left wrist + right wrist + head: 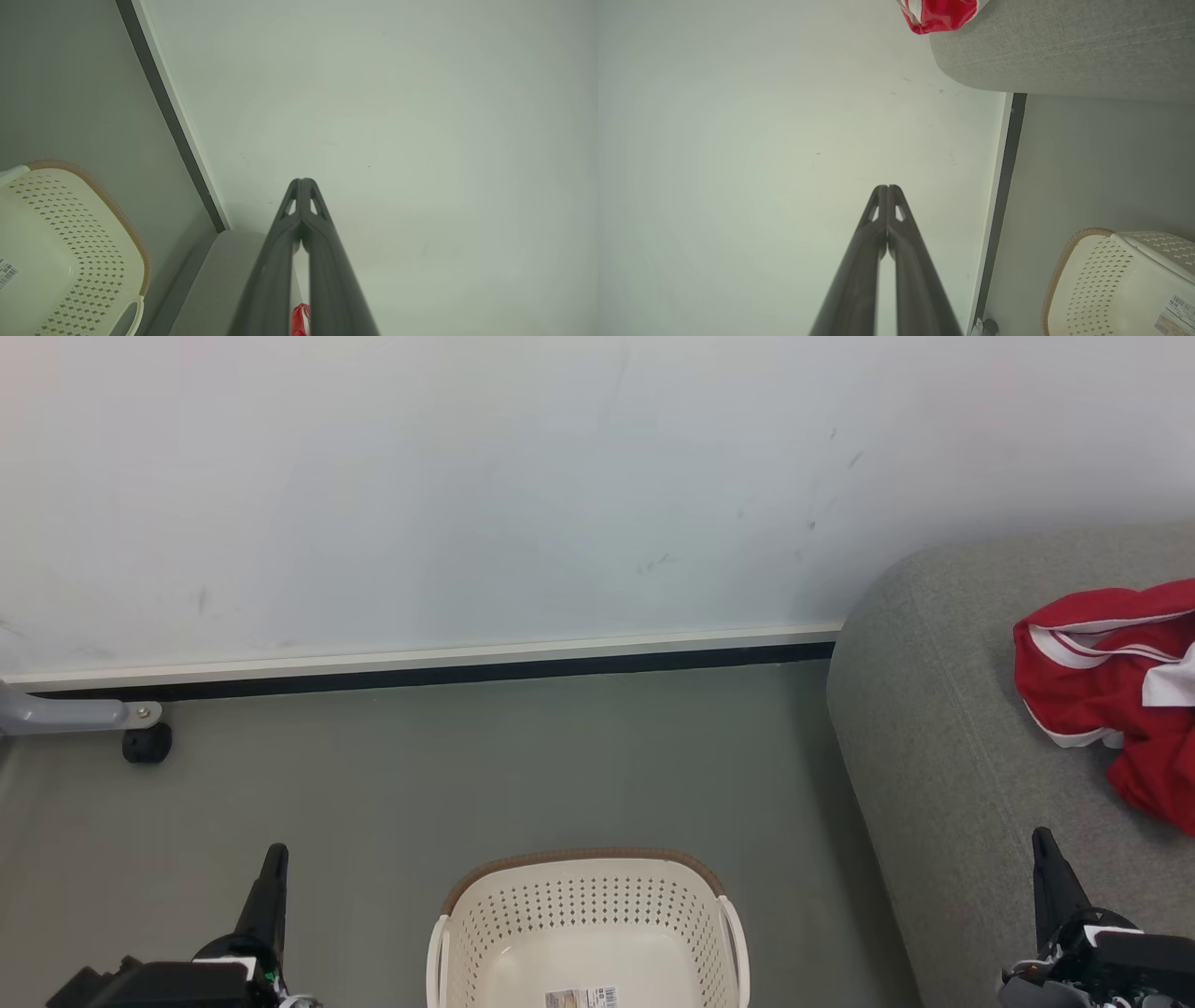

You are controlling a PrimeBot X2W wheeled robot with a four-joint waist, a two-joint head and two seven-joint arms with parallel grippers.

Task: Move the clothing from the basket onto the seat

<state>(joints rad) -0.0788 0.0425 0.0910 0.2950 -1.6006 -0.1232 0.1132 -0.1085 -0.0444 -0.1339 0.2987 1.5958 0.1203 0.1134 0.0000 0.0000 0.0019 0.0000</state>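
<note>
Clothing (1111,700) lies crumpled on the sofa (934,756), clear of its rounded end, so we judge the move done. We see the basket (588,905) bare inside, on the floor (467,775) beside the sofa. Our left tool (276,851) and right tool (1042,840) are closed and hold nothing. They flank the basket, with open floor ahead.

**Three Cameras, One Corner**

Head camera's up high, looking forward and down: wall (467,476) far, basket (588,915) near, seat (952,756) off right. Left wrist camera sights along the left gripper (303,182) straight at that wall, close in. Right wrist camera, along the right gripper (887,187), same story. All three catch the basket, the seat's end and the red clothing (1102,691).
</note>
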